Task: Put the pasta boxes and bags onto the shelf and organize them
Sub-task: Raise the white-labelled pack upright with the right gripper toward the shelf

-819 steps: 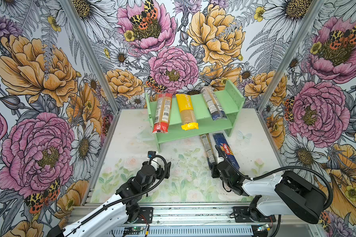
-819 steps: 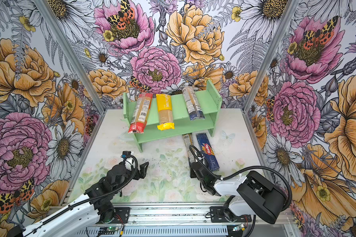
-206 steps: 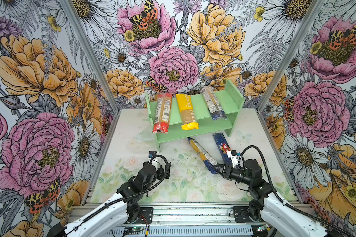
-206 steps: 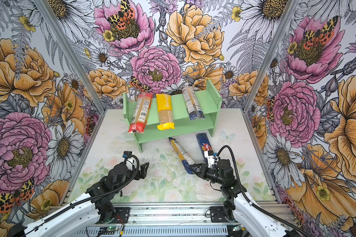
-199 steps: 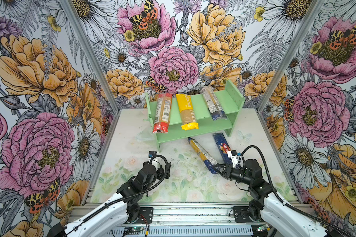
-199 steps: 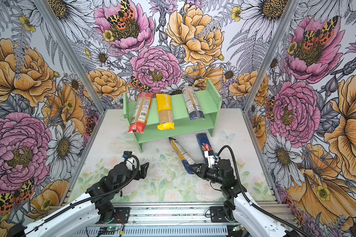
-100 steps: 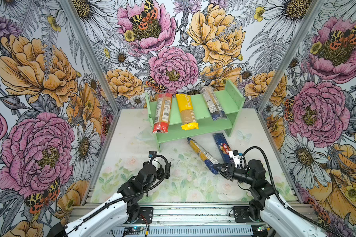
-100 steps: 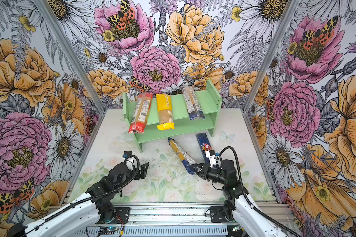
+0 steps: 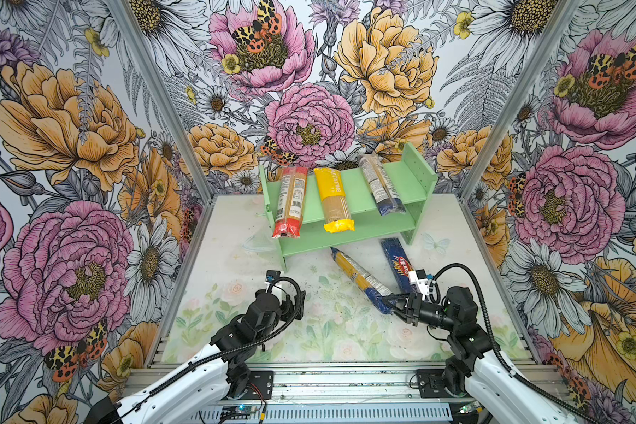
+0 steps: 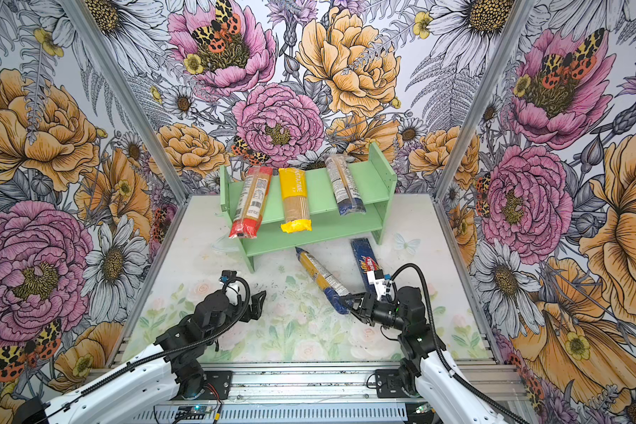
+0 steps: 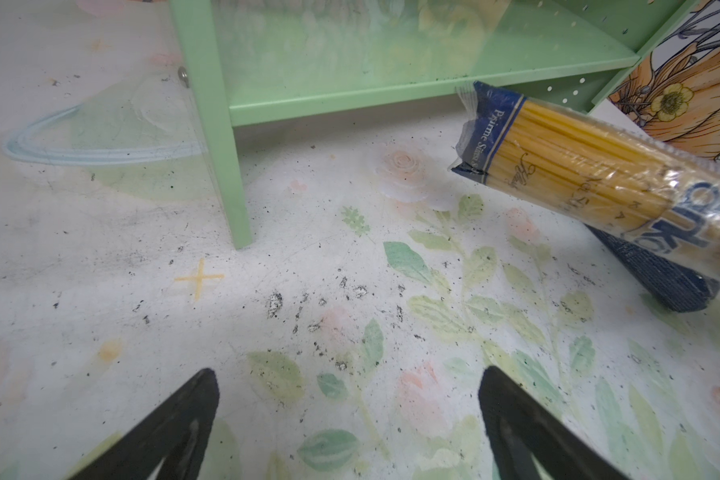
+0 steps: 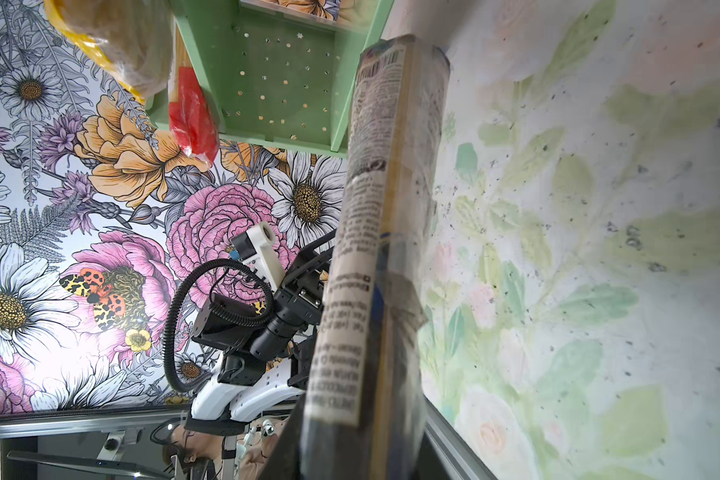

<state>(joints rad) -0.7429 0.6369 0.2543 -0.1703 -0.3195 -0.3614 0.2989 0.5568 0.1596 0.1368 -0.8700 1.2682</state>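
Blue-ended clear bag (image 9: 360,281) clamped at its near end by the right gripper (image 9: 391,303), far end pointing toward the lower tier of the shelf (image 9: 364,235); Barilla box (image 9: 399,264) lies just beside. Left gripper (image 11: 348,374) spread wide, empty, above the table (image 11: 100,291).

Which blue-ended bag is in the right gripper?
The bag in front of the shelf, near end in the right gripper; the other bag lies on top.

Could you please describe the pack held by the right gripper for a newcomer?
Find the green shelf; two packs are in front of it. Yours is the slanted clear bag of yellow spaghetti with blue ends, its near end in the right gripper; the box beside it is dark blue.
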